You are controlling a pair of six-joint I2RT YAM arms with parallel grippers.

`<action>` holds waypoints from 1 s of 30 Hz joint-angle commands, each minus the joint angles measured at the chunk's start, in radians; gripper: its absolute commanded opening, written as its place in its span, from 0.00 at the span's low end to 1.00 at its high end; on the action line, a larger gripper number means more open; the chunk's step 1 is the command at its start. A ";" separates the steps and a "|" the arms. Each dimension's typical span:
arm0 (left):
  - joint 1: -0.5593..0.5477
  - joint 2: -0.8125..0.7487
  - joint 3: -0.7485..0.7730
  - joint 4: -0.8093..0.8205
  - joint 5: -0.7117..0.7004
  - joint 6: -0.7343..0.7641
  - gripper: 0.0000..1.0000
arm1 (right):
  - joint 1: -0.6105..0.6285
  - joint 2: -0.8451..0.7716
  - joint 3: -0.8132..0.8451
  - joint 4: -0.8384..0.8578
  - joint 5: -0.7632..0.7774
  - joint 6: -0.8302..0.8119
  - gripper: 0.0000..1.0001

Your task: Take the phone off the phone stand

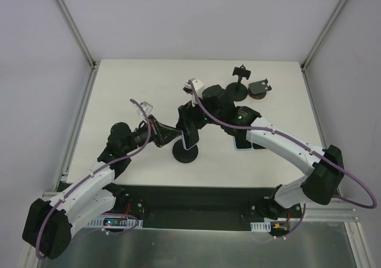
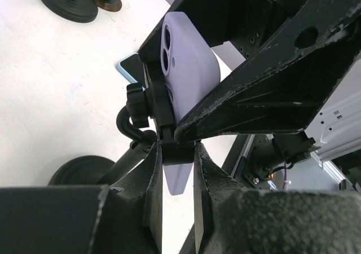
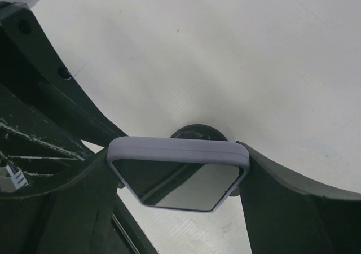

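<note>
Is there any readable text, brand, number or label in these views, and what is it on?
No text can be read in any view.
The lavender phone and the phone stand show no markings.
Any print on the circuit boards at the arm bases is too small to read.

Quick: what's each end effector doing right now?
Left end effector: closed on the phone stand, just below the phone.
Right end effector: closed across the phone, holding it.
</note>
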 commanded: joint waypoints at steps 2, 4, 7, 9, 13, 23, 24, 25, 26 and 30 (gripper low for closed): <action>0.027 -0.021 -0.039 -0.073 -0.158 0.046 0.00 | -0.035 -0.114 -0.001 -0.009 -0.240 0.012 0.01; 0.030 -0.027 -0.042 -0.079 -0.160 0.049 0.00 | -0.043 -0.115 -0.009 0.000 -0.288 0.005 0.01; 0.036 -0.035 -0.046 -0.081 -0.152 0.046 0.00 | -0.058 -0.117 -0.022 0.019 -0.371 -0.006 0.01; 0.044 -0.042 -0.049 -0.079 -0.144 0.042 0.00 | -0.072 -0.121 -0.041 0.039 -0.424 -0.009 0.01; 0.065 -0.052 -0.062 -0.079 -0.124 0.036 0.00 | -0.089 -0.129 -0.059 0.057 -0.484 -0.021 0.01; 0.081 -0.058 -0.071 -0.053 -0.057 0.021 0.00 | -0.106 -0.112 -0.082 0.121 -0.508 0.029 0.01; 0.081 -0.059 -0.066 -0.050 -0.045 0.021 0.00 | -0.103 -0.112 -0.082 0.121 -0.489 0.032 0.10; 0.082 -0.058 -0.068 -0.049 -0.035 0.021 0.00 | -0.100 -0.112 -0.081 0.121 -0.471 0.035 0.19; 0.081 -0.058 -0.066 -0.041 -0.031 0.019 0.00 | -0.088 -0.114 -0.079 0.121 -0.426 0.041 0.30; 0.079 -0.064 -0.063 -0.027 -0.022 0.018 0.00 | -0.045 -0.118 -0.073 0.121 -0.316 0.035 0.78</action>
